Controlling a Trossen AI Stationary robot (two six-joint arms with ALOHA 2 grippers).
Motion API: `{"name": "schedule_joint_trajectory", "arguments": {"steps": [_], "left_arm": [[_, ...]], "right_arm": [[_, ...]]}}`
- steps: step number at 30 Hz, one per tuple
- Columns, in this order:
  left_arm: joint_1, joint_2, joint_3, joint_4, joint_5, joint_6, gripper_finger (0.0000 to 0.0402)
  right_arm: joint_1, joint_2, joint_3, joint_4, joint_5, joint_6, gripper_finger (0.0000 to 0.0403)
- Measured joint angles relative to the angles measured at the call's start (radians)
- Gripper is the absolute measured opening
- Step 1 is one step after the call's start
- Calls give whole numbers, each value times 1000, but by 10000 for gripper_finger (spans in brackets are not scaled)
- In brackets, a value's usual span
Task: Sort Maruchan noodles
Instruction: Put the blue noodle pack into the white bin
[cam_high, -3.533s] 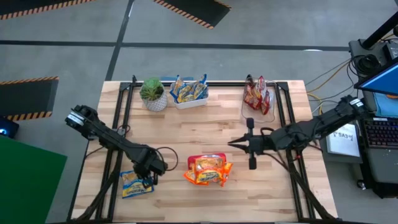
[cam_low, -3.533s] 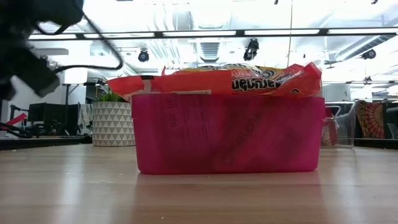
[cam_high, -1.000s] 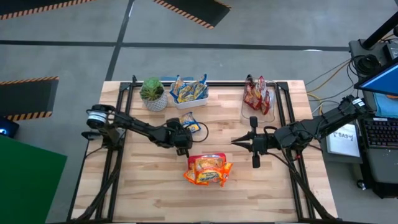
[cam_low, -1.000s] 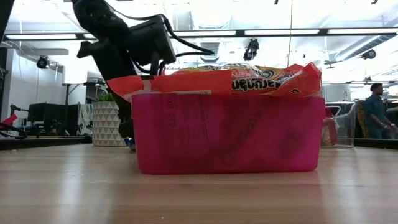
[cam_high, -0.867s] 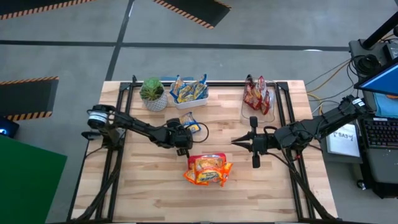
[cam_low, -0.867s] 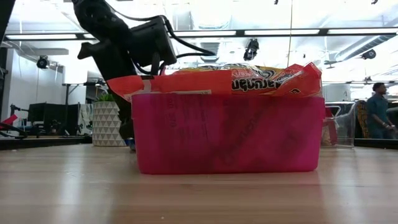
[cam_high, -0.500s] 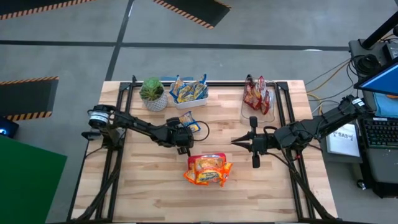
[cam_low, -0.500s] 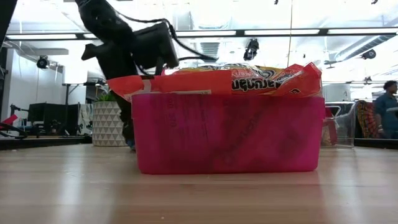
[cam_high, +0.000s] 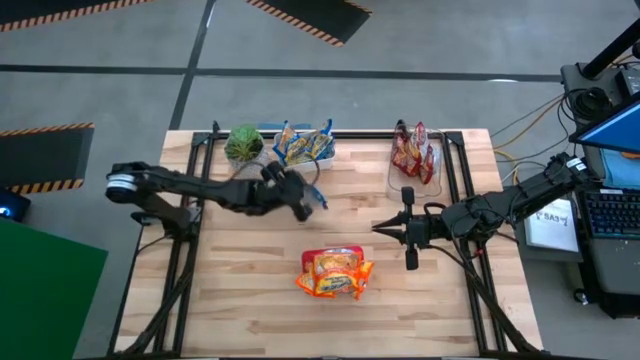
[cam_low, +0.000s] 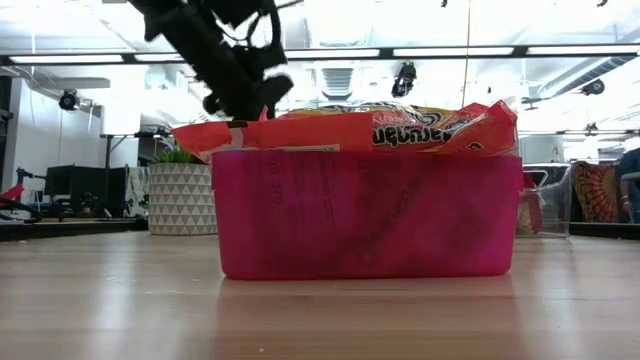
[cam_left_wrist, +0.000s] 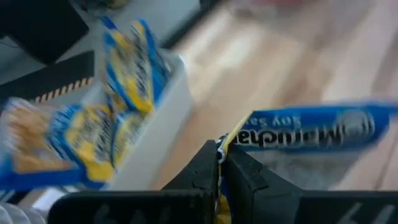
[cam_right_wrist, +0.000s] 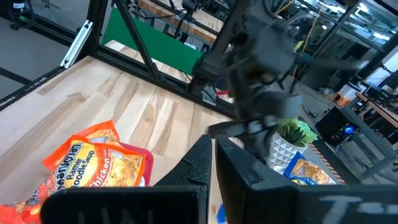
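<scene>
My left gripper (cam_high: 297, 196) is shut on a blue-and-yellow Maruchan packet (cam_high: 313, 202) in the air, just on the near side of the white bin (cam_high: 305, 160). The bin holds several blue-and-yellow packets (cam_left_wrist: 127, 68). A pink bin (cam_high: 335, 272) at the middle near side holds orange packets (cam_low: 380, 128). A clear bin (cam_high: 415, 155) at the far right holds dark red packets. My right gripper (cam_high: 378, 228) is shut and empty, hovering right of the middle. My left gripper pinches the blue-and-yellow packet by one edge (cam_left_wrist: 229, 140) between its two fingers. The rest of the packet (cam_left_wrist: 311, 127) sticks out to one side past the fingertips. The packet is lifted clear of the table, beside the white bin's wall (cam_left_wrist: 158, 134).
A potted plant (cam_high: 243, 146) in a white patterned pot stands at the far left, beside the white bin. Bare wood shows on the near left and near right of the table. A black frame runs along the left, right and far table edges.
My left gripper has risen and gone toward the table's far edge and the white bin, still shut on the blue-and-yellow packet. The packet is carried along clear of the table. My right gripper has kept still.
</scene>
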Motion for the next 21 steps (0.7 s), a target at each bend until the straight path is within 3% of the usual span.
{"name": "schedule_joint_trajectory", "arguments": {"steps": [8, 18, 21], "left_arm": [[110, -64, 2, 140, 60, 52, 0], [305, -39, 90, 140, 65, 87, 0], [364, -26, 98, 137, 157, 82, 0]], "right_arm": [[0, 0, 0, 0, 0, -1, 13], [0, 0, 0, 5, 0, -14, 13], [0, 0, 0, 6, 0, -26, 13]]}}
